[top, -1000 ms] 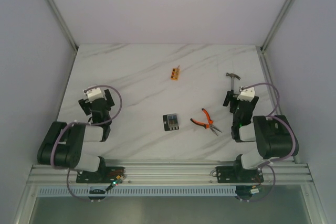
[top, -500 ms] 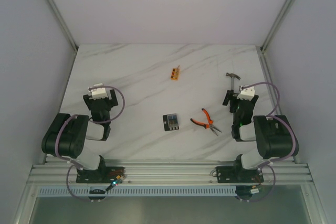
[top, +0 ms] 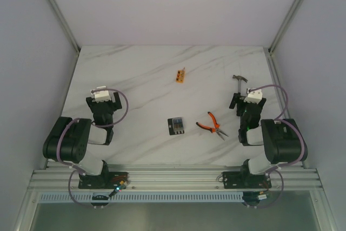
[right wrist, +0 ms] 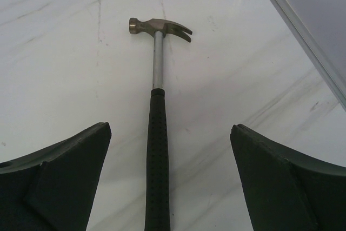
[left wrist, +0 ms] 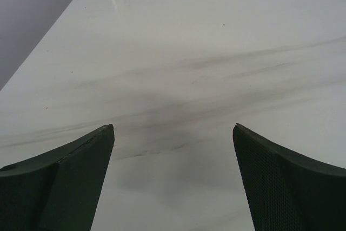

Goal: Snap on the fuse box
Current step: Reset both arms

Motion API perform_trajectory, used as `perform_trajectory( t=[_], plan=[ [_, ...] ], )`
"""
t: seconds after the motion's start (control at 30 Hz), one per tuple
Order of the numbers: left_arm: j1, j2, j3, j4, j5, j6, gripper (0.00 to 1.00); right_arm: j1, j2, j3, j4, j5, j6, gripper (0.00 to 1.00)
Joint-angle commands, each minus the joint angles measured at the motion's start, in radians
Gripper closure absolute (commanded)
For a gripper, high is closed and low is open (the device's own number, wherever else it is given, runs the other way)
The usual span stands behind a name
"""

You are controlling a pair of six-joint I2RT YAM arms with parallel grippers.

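The fuse box [top: 175,126], a small black block with tiny coloured fuses on top, lies on the white marble table [top: 140,79] near the front middle. My left gripper [top: 101,101] is open and empty at the left side, well away from the fuse box; in the left wrist view [left wrist: 173,133] only bare table shows between its fingers. My right gripper [top: 241,103] is open at the right side; in the right wrist view [right wrist: 170,131] it stands over a hammer handle without gripping it. The fuse box shows in neither wrist view.
A small hammer [right wrist: 157,106] with a black grip lies under my right gripper, its head [top: 240,79] pointing to the back. Orange-handled pliers [top: 212,125] lie right of the fuse box. A small orange block [top: 180,74] sits further back. Grey walls enclose the table.
The left arm swung a little to the right over the last second, then held still. The right arm and the objects have not moved.
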Motion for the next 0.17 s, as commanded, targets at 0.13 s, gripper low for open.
perform_trajectory(
  t=[0.13],
  plan=[
    [0.006, 0.000, -0.008, 0.051, 0.018, 0.015, 0.00, -0.005, -0.001, 0.019, 0.040, -0.005, 0.004, 0.00]
  ],
)
